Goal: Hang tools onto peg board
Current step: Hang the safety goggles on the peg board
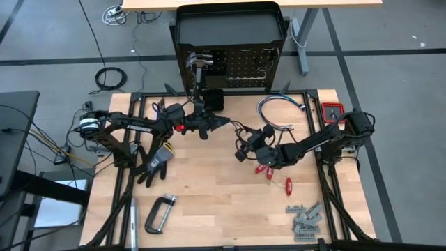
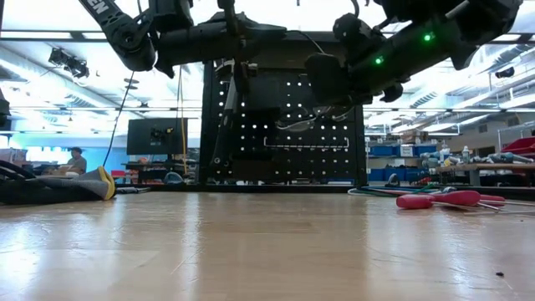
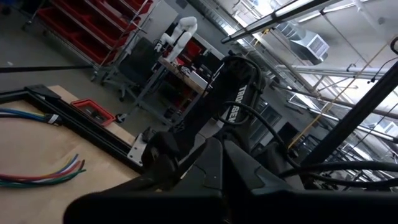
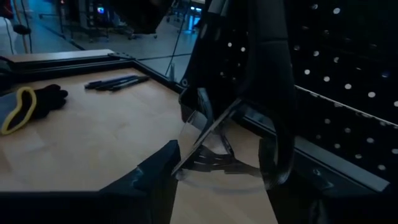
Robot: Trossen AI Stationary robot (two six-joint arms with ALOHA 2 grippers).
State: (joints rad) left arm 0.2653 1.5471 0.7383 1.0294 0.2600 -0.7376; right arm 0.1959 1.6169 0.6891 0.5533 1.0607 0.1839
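The peg board [image 1: 244, 70] stands upright at the table's far edge and also shows in the low view [image 2: 318, 125]. A steel-headed hammer [image 1: 197, 66] is upright against the board's left part, head up and handle down [image 2: 224, 109]; what bears it does not show. My left gripper [image 1: 203, 124] is raised in front of the board, just near of the hammer. My right gripper [image 1: 245, 149] is raised over the table's middle and shut on thin black-framed glasses [image 4: 202, 146], which also show in the low view [image 2: 301, 123]. My right gripper pinches the folded glasses between its two fingers, at the frame's lower edge [image 4: 181, 167]. The glasses are lifted clear of the table and reach left past the fingers toward my left gripper's tips. The gripper body hides how far back they reach.
Red-handled drivers [image 1: 266, 169] lie right of centre. A grey C-clamp [image 1: 159, 213] and grey metal pieces [image 1: 305, 222] lie near the front edge. A black glove [image 1: 157, 159] lies at the left. Cables [image 1: 282, 104] and a red tray [image 1: 332, 109] are at the far right, and a small black box [image 1: 214, 99] stands at the board's foot.
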